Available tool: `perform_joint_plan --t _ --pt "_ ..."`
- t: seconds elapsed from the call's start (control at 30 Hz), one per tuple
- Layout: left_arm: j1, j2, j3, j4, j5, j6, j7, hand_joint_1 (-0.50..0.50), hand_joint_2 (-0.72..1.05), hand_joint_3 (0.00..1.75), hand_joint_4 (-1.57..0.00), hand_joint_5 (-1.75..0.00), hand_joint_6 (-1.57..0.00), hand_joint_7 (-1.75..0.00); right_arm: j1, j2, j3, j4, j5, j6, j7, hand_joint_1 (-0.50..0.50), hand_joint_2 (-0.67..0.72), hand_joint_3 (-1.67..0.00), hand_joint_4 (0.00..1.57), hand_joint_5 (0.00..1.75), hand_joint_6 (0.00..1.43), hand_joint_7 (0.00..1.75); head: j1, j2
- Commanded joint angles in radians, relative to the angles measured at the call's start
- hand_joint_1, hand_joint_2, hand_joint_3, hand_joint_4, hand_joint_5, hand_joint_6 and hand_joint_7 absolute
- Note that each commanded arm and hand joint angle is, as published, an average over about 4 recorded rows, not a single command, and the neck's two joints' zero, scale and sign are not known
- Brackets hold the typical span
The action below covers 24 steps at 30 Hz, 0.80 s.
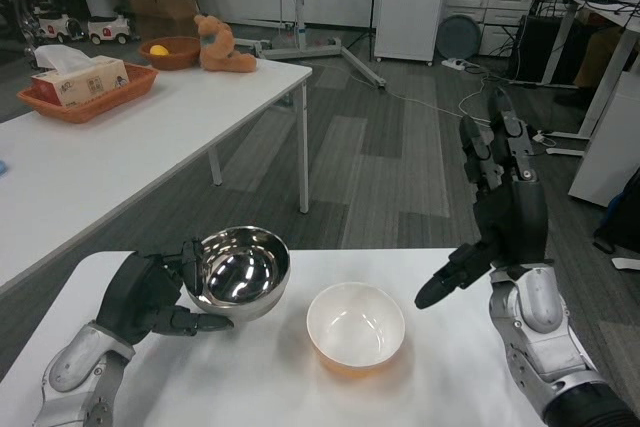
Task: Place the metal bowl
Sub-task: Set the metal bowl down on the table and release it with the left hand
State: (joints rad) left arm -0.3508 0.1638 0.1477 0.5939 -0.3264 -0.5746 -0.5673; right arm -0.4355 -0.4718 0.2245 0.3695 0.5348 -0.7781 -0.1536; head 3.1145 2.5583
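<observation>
Metal bowl [241, 273], polished and mirror-bright, is being held tilted just above the white table [450, 367] by the left hand [150, 297], whose fingers are gripping its near rim and underside. Beside it on the table, a white bowl [355, 327] is sitting upright, while the right hand [505, 212] is hovering raised with its fingers spread, holding nothing.

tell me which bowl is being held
The metal bowl, gripped by the left hand above the table. The white bowl sits untouched; the right hand holds nothing.
</observation>
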Motion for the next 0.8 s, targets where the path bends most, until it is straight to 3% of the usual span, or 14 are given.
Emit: perform_joint_plan --t 0.03,0.43,0.57,0.67,0.8 --pt "0.010 0.016 -0.004 0.059 -0.006 -0.028 0.003 -0.03 0.96 0.35 -0.90 -1.64 -1.24 -1.47 0.011 0.002 -0.007 0.004 0.003 0.000 -0.004 -0.46 0.65 0.00 0.00 0.00 0.00 0.00 0.001 -0.002" --pt "0.024 0.028 -0.030 0.181 0.002 -0.042 0.003 -0.04 0.96 0.35 -0.88 -1.64 -1.26 -1.47 0.009 0.002 -0.007 0.014 0.005 0.000 -0.003 -0.46 0.66 0.00 0.00 0.00 0.00 0.00 -0.009 -0.009" --pt "0.024 0.032 -0.032 0.199 0.050 -0.039 0.002 -0.14 1.03 0.35 -0.87 -1.64 -1.26 -1.47 0.009 0.002 -0.007 0.014 0.006 -0.001 -0.003 -0.46 0.66 0.00 0.00 0.00 0.00 0.00 -0.013 -0.014" --pt "0.024 0.036 -0.030 0.201 0.096 -0.036 0.001 -0.29 1.05 0.35 -0.83 -1.64 -1.26 -1.41 0.011 0.003 -0.009 0.014 0.006 -0.002 -0.003 -0.46 0.66 0.00 0.00 0.00 0.00 0.00 -0.014 -0.017" --pt "0.027 0.036 -0.031 0.201 0.102 -0.036 0.001 -0.41 1.05 0.35 -0.77 -1.49 -1.22 -1.15 0.012 0.004 -0.011 0.014 0.006 -0.006 -0.003 -0.46 0.66 0.00 0.00 0.00 0.00 0.00 -0.011 -0.024"
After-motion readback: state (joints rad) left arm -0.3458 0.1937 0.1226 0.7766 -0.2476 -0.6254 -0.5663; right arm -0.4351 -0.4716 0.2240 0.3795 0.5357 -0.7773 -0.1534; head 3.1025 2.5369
